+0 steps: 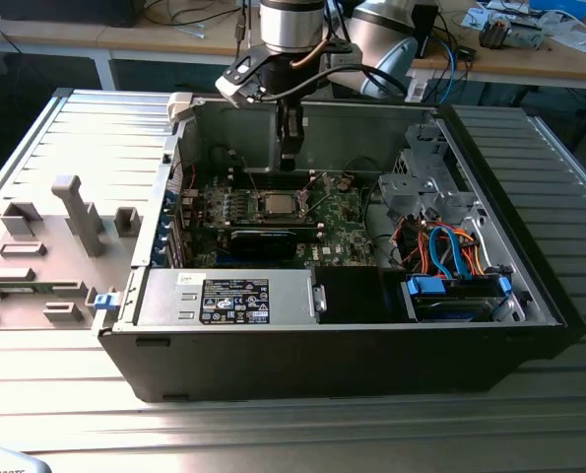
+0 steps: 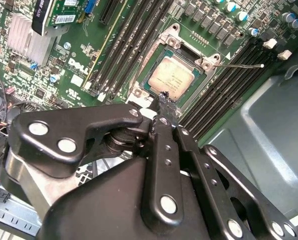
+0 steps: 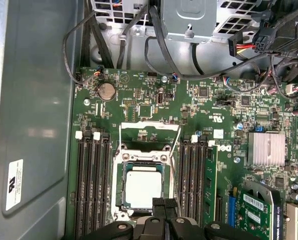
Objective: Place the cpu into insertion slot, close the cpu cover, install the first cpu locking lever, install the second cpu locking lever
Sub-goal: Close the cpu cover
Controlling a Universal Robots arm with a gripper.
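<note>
The gripper [image 3: 164,202], fingers pressed together and holding nothing, hangs above the cpu [image 3: 143,187] lying in the insertion slot [image 3: 120,195], clear of it.

A ribbed grey metal table [image 1: 66,414] carries the open computer case [image 1: 273,365] and grey fixture blocks [image 1: 76,212] beside it.
</note>
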